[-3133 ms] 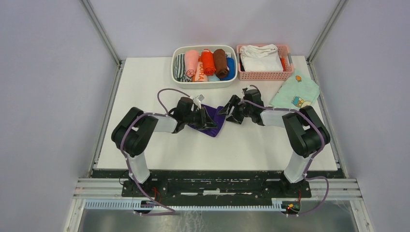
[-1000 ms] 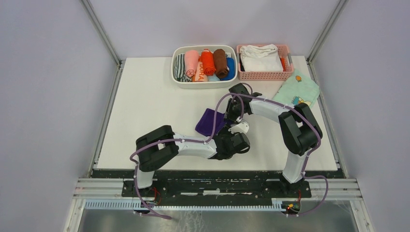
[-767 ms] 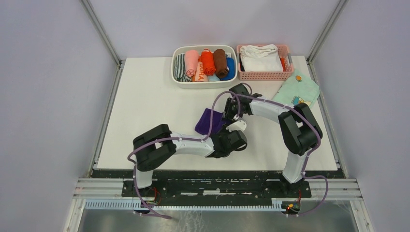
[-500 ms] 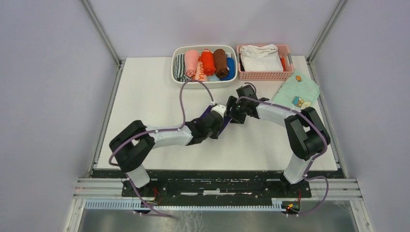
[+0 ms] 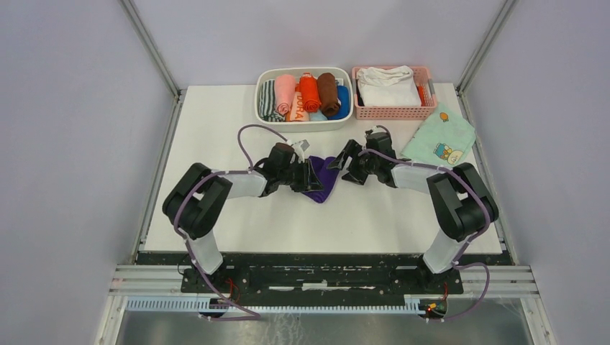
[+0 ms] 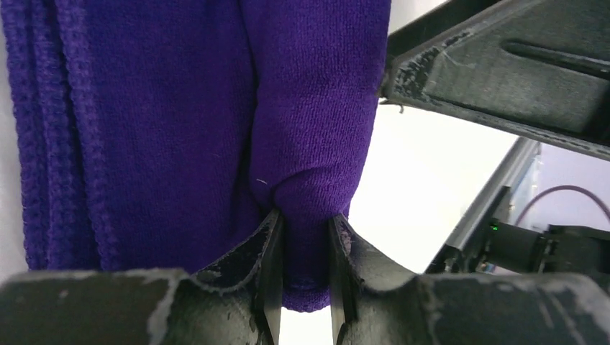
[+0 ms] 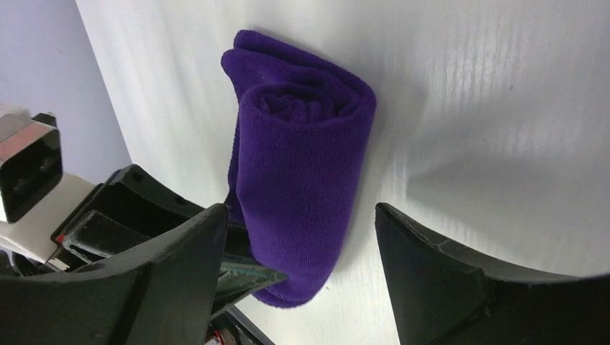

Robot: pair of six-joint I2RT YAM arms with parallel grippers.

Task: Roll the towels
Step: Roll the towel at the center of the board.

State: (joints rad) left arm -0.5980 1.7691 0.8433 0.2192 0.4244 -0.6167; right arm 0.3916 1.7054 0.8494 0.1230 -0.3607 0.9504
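The deep purple towel (image 5: 324, 178) lies partly rolled at the table's middle. In the right wrist view it (image 7: 302, 158) shows a rolled end with flat layers beside it. My left gripper (image 5: 309, 175) is at its left side, and its jaws (image 6: 302, 230) are shut on a fold of the purple towel (image 6: 180, 108). My right gripper (image 5: 344, 170) is open just right of the towel, its jaws (image 7: 301, 215) straddling the roll without touching it. A salmon-pink roll (image 5: 285, 92) lies in the white tub.
The white tub (image 5: 304, 123) with several rolled towels stands at the back centre. A pink basket (image 5: 392, 111) with a white folded cloth stands to its right. A mint-green cartoon-print cloth (image 5: 439, 138) lies at the back right.
My left arm has swung back from the towel's near right to its left side and now grips the towel. My right gripper has shifted a little right, off the towel.
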